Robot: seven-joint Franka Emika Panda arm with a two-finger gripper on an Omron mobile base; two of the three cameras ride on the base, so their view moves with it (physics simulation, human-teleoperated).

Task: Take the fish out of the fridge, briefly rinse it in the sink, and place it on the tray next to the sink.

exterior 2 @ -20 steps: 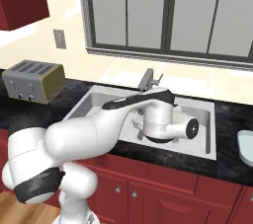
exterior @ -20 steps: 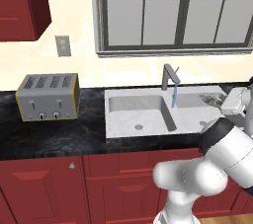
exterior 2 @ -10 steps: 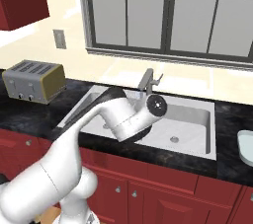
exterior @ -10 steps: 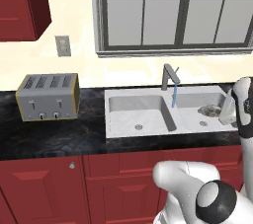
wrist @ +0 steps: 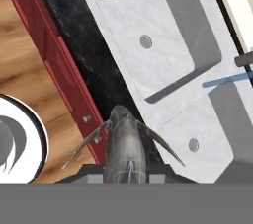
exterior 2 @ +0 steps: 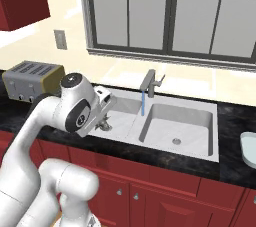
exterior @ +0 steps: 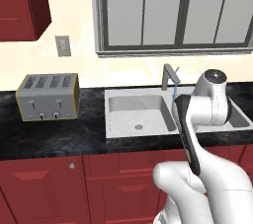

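The end effector [exterior 2: 104,119] is squeezed shut on the small grey-silver fish [wrist: 124,146], above the black bench [wrist: 94,65] beside the light grey metal sink [wrist: 163,65]. A loose grip could drop it.

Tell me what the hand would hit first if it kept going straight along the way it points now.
Probably the black counter edge in front of the sink. In the hand view the hand, shut on the fish, aims there, red cabinet fronts alongside. Depth is unclear.
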